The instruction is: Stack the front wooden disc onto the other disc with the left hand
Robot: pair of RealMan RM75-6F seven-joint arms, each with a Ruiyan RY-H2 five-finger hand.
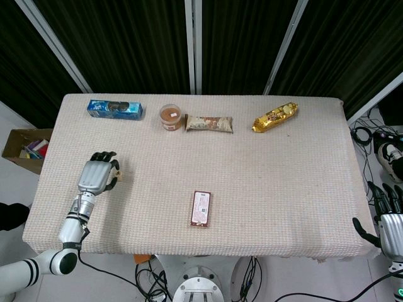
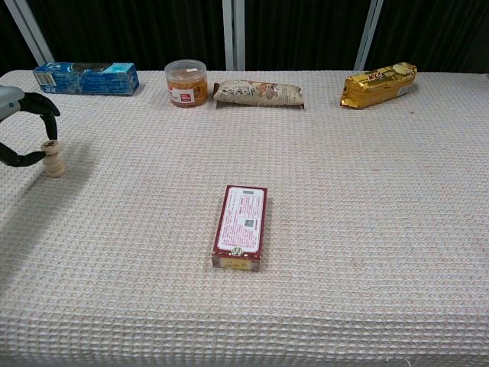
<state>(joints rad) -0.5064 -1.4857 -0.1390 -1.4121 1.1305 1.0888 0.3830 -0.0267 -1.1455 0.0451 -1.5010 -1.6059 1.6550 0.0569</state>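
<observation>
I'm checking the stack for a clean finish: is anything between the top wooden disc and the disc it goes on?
Nothing visible. In the chest view the top disc sits directly on the lower disc, with the left hand curled around the top one.

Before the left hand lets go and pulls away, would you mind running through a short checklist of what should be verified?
1. Top wooden disc sits on the stack rather than on the cloth: ok, the discs form one column in the chest view.
2. Column upright: ok, no visible lean.
3. Discs centred on one another: cannot tell, too small.
4. Left hand free of the top disc: not ok, its fingertips are at it, thumb and finger on either side.
5. Withdrawal path clear: ok, the blue box stands well behind.
6. Right hand out of the way: ok, off the table's near right corner.
</observation>
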